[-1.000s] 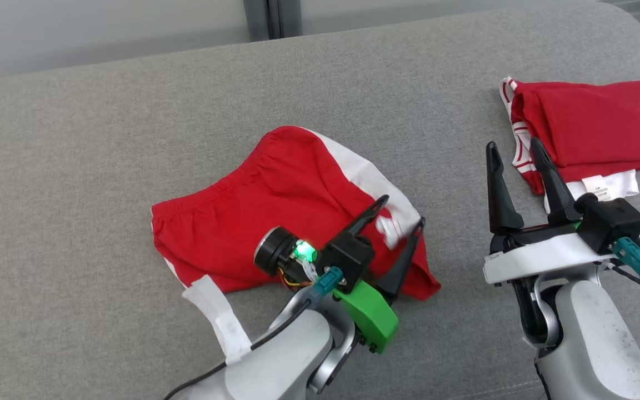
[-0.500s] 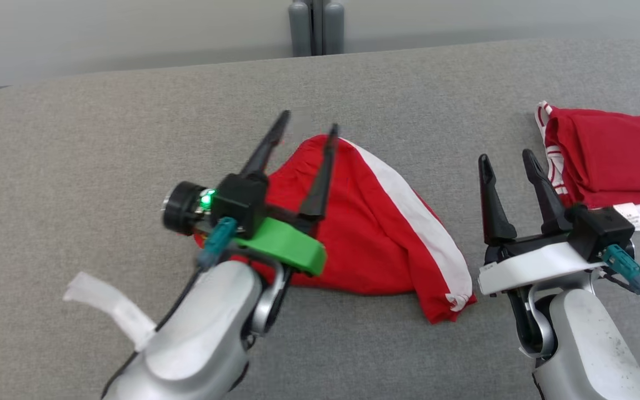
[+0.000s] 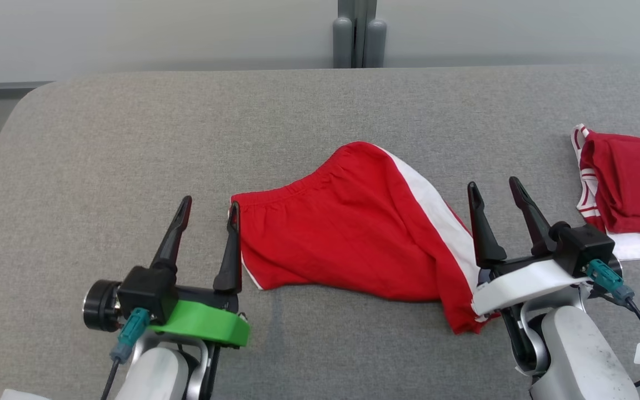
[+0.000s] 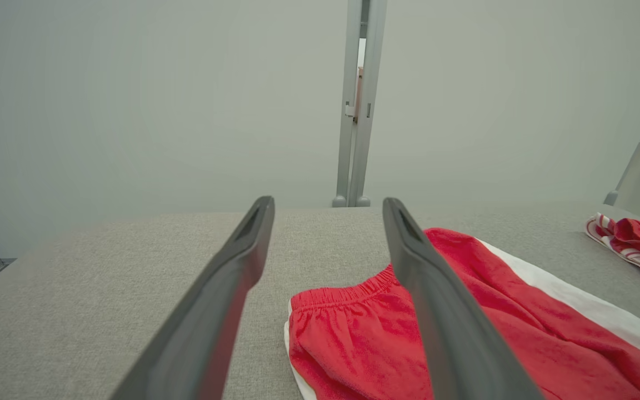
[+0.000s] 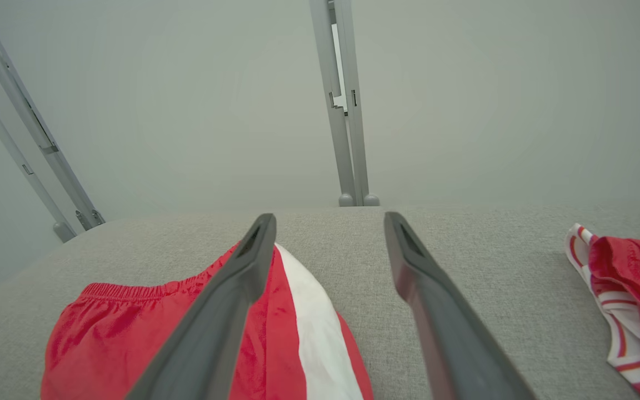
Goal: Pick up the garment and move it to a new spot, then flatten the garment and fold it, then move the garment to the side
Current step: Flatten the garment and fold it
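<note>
Looking down on red shorts [image 3: 348, 233] laid flat on a grey bench [image 3: 131, 139], in the stretch between the left fingers [image 3: 229, 266] and the right fingers [image 3: 485, 244]. Long axis across, from one pair of fingers to the other, dropping a little toward the right pair. Gathered waistband at the left end, slanting away from the left fingers' tips; waistband corner just beside the tip of the inner left finger, contact impossible to tell. White side stripe along the right-hand edge, running down to the leg hem, with the hem's corner hidden behind the pale wrist plate [image 3: 520, 280] at the base of the right fingers. Left fingers spread wide, gripping nothing, bare bench between them. Right fingers likewise wide apart and empty, the inner one alongside the stripe. Beyond the outer right finger, well apart from the shorts, a folded red garment [image 3: 631, 183] with red-and-white striped trim and a white label.
</note>
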